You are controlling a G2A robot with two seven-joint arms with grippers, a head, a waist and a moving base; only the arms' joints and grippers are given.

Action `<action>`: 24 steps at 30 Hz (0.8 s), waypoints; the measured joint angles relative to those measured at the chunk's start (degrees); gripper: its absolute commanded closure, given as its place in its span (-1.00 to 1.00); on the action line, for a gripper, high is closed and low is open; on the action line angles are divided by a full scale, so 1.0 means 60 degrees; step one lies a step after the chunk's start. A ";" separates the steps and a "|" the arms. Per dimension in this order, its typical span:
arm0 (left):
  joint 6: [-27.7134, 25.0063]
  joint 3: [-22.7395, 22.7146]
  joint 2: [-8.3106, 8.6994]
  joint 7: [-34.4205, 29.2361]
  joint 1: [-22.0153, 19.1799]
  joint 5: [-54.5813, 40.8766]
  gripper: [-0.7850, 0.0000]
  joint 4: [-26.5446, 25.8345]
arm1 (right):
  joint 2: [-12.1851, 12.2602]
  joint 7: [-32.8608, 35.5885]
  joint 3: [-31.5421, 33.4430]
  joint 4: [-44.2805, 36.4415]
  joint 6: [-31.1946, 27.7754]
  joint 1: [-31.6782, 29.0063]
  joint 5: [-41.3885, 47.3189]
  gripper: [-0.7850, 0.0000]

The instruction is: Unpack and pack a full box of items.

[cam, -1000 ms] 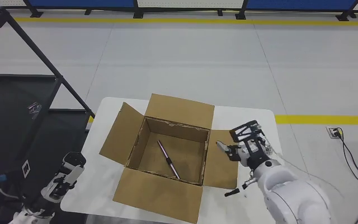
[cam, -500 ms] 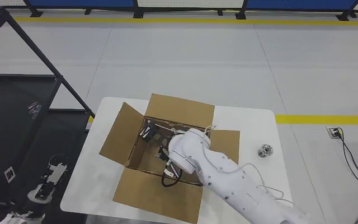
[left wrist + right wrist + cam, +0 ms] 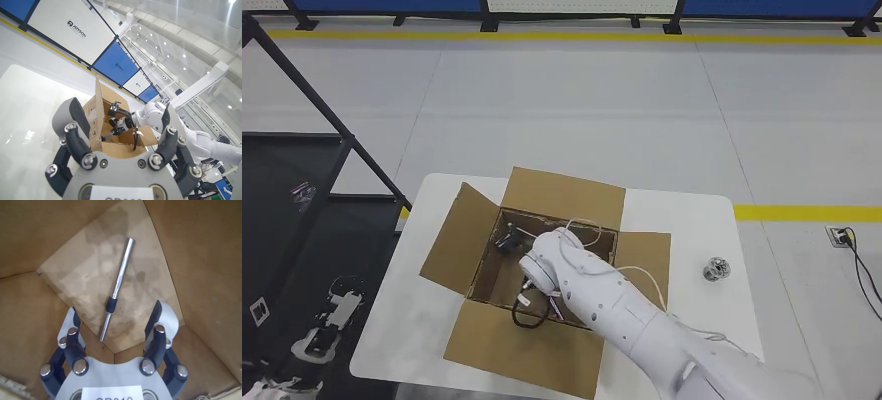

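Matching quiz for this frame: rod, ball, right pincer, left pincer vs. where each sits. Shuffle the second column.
1 rod
2 ball
3 right pincer
4 left pincer

A on table, beside box
B open, inside box, above rod
C flat on box floor
D open, outside box

Pairs: 1-C, 2-A, 3-B, 4-D
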 measured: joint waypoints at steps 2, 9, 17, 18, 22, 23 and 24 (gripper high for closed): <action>0.0000 0.0000 0.0000 0.0000 0.0000 0.0000 -1.00 0.0000 | -0.0143 -0.0172 -0.0005 0.0397 0.0028 -0.0006 0.0113 0.02; 0.0000 0.0000 0.0000 0.0000 0.0000 0.0000 -1.00 0.0000 | -0.0586 -0.0816 0.0108 0.1747 -0.0387 0.0058 0.0588 0.10; 0.0000 0.0000 0.0000 0.0000 0.0000 0.0000 -1.00 0.0000 | -0.1015 -0.1095 0.0062 0.2614 -0.0246 0.0140 0.0556 0.29; 0.0000 0.0000 0.0000 0.0000 0.0000 0.0000 -1.00 0.0000 | -0.1054 -0.1150 0.0061 0.2696 -0.0189 0.0142 0.0539 0.29; 0.0000 0.0000 0.0000 0.0000 0.0000 0.0000 -1.00 0.0000 | -0.1204 -0.1387 0.0093 0.3027 -0.0071 0.0151 0.0542 0.43; 0.0000 0.0000 0.0000 0.0000 0.0000 0.0000 -1.00 0.0000 | -0.1235 -0.1445 0.0105 0.3093 -0.0053 0.0152 0.0546 0.44; 0.0000 0.0000 0.0000 0.0000 0.0000 0.0000 -1.00 0.0000 | -0.1272 -0.1526 0.0123 0.3180 -0.0049 0.0151 0.0561 0.44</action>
